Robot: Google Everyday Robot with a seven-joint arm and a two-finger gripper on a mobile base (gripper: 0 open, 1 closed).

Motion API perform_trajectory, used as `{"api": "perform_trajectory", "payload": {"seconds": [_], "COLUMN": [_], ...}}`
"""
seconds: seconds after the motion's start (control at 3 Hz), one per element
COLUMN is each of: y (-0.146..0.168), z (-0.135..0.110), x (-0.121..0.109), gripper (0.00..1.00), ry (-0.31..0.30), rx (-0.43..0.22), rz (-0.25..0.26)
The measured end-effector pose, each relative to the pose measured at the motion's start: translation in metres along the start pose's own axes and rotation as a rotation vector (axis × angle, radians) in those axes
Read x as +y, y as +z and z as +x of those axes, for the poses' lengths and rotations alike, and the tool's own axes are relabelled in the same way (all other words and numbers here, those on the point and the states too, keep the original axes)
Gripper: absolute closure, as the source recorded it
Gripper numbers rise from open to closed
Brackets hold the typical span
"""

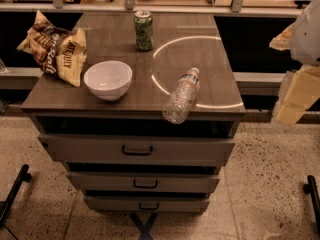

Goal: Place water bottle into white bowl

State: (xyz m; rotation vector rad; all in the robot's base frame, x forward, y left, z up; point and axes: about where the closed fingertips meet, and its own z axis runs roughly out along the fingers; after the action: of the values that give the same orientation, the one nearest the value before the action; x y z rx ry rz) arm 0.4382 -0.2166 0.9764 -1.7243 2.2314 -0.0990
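The white bowl (108,79) is sitting on the bench (200,54); the water bottle (182,95) is lying at its 3 o'clock, base overhanging the front edge. The gripper (294,100) is hanging at the bottle's 3 o'clock, well apart; it is fully open.

Blurred white-and-cream gripper (299,91) sits partly cut off by the right edge; well to its left, label print on the clear crinkled plastic water bottle (182,95) is too small to read
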Motion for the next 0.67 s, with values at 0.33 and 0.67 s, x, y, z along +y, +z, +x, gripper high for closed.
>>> {"api": "perform_trajectory", "payload": {"seconds": [0.33, 0.67], "y": [0.000, 0.014], "z": [0.000, -0.010], "x": [0.000, -0.012], "gripper": [0.00, 0.00], "ry": [0.000, 0.018], "rx": [0.000, -0.038], "rz": [0.000, -0.016]}}
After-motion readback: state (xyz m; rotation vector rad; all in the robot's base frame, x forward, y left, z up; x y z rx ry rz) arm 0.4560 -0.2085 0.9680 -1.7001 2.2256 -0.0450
